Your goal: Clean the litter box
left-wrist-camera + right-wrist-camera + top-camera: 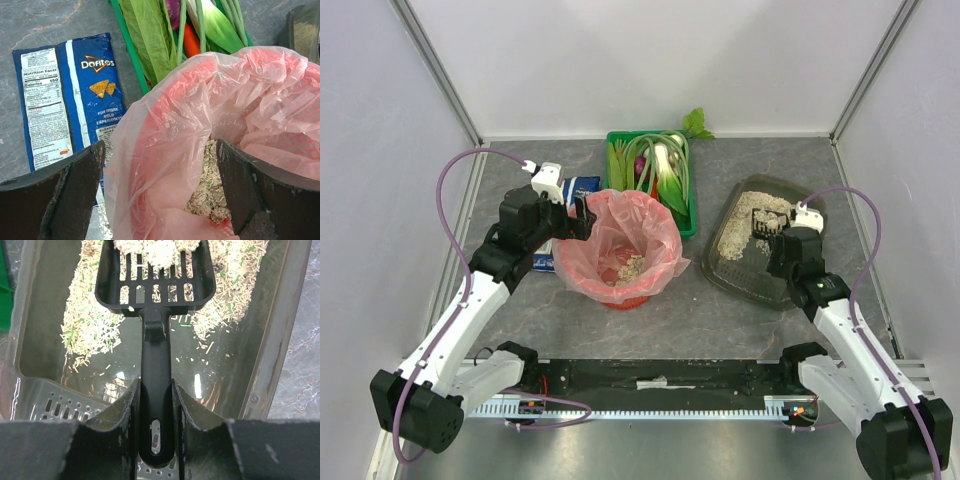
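My right gripper [156, 405] is clamped tight on the handle of the black slotted scoop [152, 290]; the scoop head has a pale clump of litter [155, 250] sitting in it, just above the litter box [280, 335]. That box is on the table to the right of the red bin [625, 297], close but not touching.

My left gripper [160, 175] is spread wide with nothing in it; it hangs over the bin's left rim, one finger outside the pink bag [200, 100] and one over the inside. There's some litter at the bin's bottom; the green veggie crate [612, 150] sits right behind the bin, and a blue chip bag [65, 100] lies to its left.
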`<state>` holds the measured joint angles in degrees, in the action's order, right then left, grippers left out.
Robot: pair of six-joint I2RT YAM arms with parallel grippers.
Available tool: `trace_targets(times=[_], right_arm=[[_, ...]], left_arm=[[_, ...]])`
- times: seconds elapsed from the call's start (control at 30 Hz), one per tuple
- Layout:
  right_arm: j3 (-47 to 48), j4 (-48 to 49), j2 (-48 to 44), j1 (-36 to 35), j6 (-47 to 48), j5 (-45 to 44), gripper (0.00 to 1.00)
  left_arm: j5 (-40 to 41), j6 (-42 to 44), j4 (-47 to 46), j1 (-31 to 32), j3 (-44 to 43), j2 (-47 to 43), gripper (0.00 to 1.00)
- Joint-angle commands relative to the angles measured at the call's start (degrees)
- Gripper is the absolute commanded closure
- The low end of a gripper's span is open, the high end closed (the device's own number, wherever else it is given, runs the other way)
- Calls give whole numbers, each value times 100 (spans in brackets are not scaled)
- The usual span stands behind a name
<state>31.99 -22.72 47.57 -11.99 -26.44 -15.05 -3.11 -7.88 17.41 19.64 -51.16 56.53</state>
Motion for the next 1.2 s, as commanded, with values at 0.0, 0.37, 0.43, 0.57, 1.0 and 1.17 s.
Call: trace_targets(times=[0.0,0.37,0.43,0.57,1.0,1.17], right_arm=[[116,546,-238,74,147,717,100],[387,-205,85,188,279,-233,100],[326,73,208,337,516,971,100],[325,-142,349,355,-96,306,100],[316,129,112,847,-72,1096,100],[230,458,208,1075,-2,2208,100]], left_arm=[[30,173,-256,5,0,-72,3],[-40,155,-255,5,0,-46,3],[-14,155,-256,5,9,-37,3],[-5,164,-247,14,0,-11,3],[30,173,-247,14,0,16,3],[48,173,-273,14,27,-28,3]])
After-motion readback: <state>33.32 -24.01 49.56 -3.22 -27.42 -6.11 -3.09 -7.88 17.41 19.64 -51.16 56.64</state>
